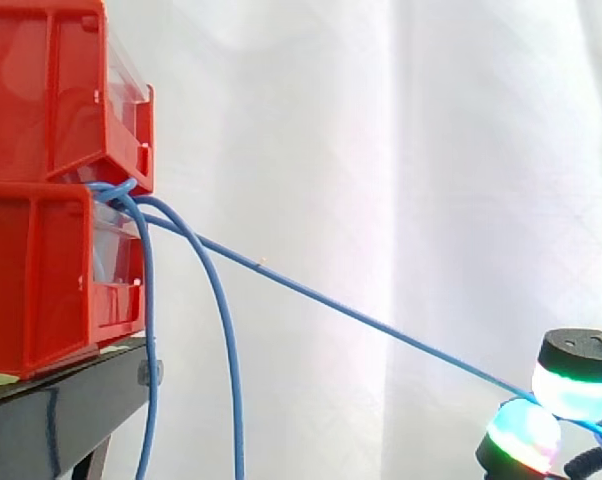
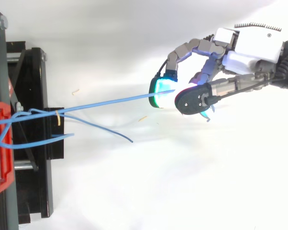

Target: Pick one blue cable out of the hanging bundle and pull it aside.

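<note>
At the left edge of the side view, two red bins (image 1: 41, 100) sit stacked on a black stand (image 1: 51, 420) before a white curtain (image 1: 431, 150). Blue cables come out from between the bins. Two loose cables (image 1: 148, 340) hang down past the stand, while one blue cable (image 1: 361, 317) runs taut, slanting down to the lower right and well apart from the hanging pair. It passes between two glowing pads (image 1: 576, 385) of the hand (image 1: 521, 432) at the lower right corner.

From above, the hand (image 2: 249, 45) comes in from the right with its fingers curled. A cyan-glowing pad (image 2: 160, 91) and a neighbouring fingertip pinch the blue cable (image 2: 105, 101) between them. The cable lies in a straight line from the bins (image 2: 3, 172) at the left edge to that pinch. The loose cables (image 2: 115, 132) curve away below it — their free ends lie near the stand (image 2: 31, 72), clear of the hand.
</note>
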Robot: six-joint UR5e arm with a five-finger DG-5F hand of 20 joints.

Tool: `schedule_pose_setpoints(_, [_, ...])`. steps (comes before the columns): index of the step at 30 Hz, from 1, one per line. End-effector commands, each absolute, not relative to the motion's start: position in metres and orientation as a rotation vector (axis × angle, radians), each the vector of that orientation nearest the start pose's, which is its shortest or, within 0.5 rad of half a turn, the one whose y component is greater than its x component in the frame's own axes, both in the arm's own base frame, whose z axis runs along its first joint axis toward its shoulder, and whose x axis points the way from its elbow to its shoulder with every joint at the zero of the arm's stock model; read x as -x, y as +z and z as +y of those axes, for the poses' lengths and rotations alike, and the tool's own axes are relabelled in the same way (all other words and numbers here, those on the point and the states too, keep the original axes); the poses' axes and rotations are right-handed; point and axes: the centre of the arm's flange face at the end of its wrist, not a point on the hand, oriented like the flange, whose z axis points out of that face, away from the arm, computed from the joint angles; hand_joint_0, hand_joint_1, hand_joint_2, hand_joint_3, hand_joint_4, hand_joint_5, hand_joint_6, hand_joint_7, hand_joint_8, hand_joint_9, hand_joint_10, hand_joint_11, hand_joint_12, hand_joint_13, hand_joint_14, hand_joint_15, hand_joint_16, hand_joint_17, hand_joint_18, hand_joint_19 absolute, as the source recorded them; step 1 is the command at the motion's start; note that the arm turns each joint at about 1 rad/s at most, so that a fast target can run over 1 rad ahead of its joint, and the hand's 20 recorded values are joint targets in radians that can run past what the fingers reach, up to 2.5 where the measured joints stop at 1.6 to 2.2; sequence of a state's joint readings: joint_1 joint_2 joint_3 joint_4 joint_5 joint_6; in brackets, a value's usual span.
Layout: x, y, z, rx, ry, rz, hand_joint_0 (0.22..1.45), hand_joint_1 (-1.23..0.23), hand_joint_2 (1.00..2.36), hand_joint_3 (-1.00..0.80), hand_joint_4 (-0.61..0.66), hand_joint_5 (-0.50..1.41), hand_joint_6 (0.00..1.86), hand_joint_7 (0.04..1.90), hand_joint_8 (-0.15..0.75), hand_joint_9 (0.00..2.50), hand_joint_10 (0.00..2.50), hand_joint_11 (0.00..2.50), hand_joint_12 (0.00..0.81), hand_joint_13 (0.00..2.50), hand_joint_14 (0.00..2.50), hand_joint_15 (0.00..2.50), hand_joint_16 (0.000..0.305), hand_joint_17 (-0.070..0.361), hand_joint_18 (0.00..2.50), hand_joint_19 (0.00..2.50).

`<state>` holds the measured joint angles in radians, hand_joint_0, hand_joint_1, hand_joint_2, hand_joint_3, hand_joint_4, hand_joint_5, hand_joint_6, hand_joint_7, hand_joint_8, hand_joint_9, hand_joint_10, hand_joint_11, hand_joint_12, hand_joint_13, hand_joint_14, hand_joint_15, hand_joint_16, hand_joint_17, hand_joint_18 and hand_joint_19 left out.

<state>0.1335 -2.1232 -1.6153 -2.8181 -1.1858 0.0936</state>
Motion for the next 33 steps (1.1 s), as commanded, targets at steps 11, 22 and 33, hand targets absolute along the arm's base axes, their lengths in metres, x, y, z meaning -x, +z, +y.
schedule_pose_setpoints(11, [-0.6267,0.1830,-0.0881,-1.520,0.898,1.176,0.63,-0.69,1.01,-0.29,-0.13,-0.05,0.92,0.92,0.234,1.48,0.03,1.08,0.336,1.02,0.02,0.65,0.050,0.113,0.74,0.49])
schedule_pose_setpoints(22, [-0.6269,0.1831,-0.0881,-1.519,0.899,1.175,0.62,-0.69,1.01,-0.29,-0.13,-0.05,0.92,0.91,0.230,1.48,0.03,1.07,0.332,1.02,0.02,0.65,0.051,0.114,0.73,0.48])
schedule_pose_setpoints(33, [-0.6269,0.1831,-0.0881,-1.519,0.899,1.175,0.62,-0.69,1.01,-0.30,-0.13,-0.05,0.92,0.91,0.233,1.48,0.03,1.08,0.332,1.02,0.02,0.65,0.050,0.113,0.73,0.49])
